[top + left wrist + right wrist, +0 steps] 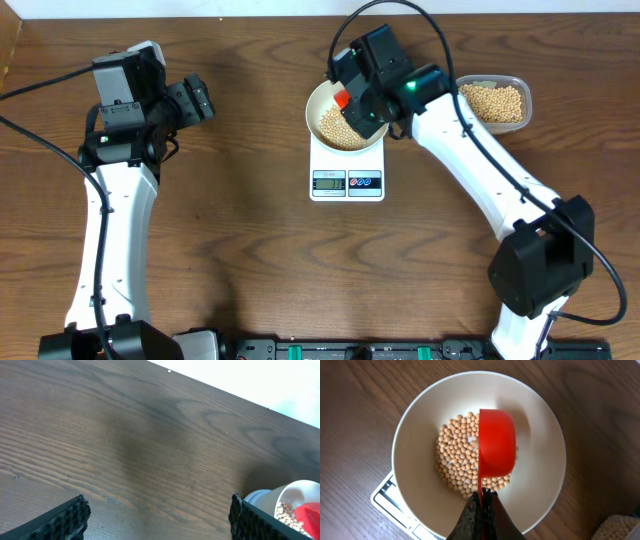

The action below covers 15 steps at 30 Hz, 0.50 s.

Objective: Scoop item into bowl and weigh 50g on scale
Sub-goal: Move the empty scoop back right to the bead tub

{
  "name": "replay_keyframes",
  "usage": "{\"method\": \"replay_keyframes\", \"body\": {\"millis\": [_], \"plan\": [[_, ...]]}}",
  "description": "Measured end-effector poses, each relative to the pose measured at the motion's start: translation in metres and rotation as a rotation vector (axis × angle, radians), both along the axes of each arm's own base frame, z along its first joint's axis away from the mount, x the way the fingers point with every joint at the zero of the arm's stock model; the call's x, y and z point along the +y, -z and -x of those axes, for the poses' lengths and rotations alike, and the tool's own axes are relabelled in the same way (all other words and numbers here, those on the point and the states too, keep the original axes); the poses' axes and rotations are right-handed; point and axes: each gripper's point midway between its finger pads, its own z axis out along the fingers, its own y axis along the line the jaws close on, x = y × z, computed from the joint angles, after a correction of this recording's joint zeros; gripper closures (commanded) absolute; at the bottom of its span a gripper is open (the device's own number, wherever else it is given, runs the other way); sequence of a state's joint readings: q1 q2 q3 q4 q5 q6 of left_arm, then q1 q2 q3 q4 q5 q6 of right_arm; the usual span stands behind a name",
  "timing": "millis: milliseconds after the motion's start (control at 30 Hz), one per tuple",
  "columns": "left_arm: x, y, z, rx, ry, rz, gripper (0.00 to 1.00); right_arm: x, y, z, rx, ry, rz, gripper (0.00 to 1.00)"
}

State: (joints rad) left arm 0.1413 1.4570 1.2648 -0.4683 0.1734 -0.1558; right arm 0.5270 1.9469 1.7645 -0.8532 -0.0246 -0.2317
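The left gripper [159, 515] is held wide, with nothing between its fingers, over bare tabletop [125, 435]. It is kept well apart from the work and no part in the present step is taken by it.

Directly beneath the right gripper [482, 505], the white bowl [420, 420] is seated on the scale [347, 183]. The right gripper is pinched tight on the thin handle of a red scoop [496, 442], which reaches out ahead of the fingers over the middle of the bowl, rolled onto its side. A heap of beans [452, 455] is spread on the bowl's floor below and beside the scoop. The step in hand is judged to be the emptying of a scoopful into the bowl.

Next, the weight must be checked against the target, and beans added or taken out in small amounts.

The digits on the display [329, 181] are too small to be read. The scoop's hollow is turned away, so any beans left inside cannot be told. Most of the scale is covered by the bowl. Just beside the right wrist, a clear tub [495, 100] of beans is partly hidden by the arm.
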Motion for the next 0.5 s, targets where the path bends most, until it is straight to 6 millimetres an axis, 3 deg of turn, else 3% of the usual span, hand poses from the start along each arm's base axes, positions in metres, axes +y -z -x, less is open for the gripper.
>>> {"method": "replay_keyframes", "body": {"millis": [500], "plan": [[0.0000,0.0000,0.0000,0.000,0.000,0.000,0.09,-0.0024,-0.0003,-0.0021,-0.014,0.003,0.018,0.99]]}}
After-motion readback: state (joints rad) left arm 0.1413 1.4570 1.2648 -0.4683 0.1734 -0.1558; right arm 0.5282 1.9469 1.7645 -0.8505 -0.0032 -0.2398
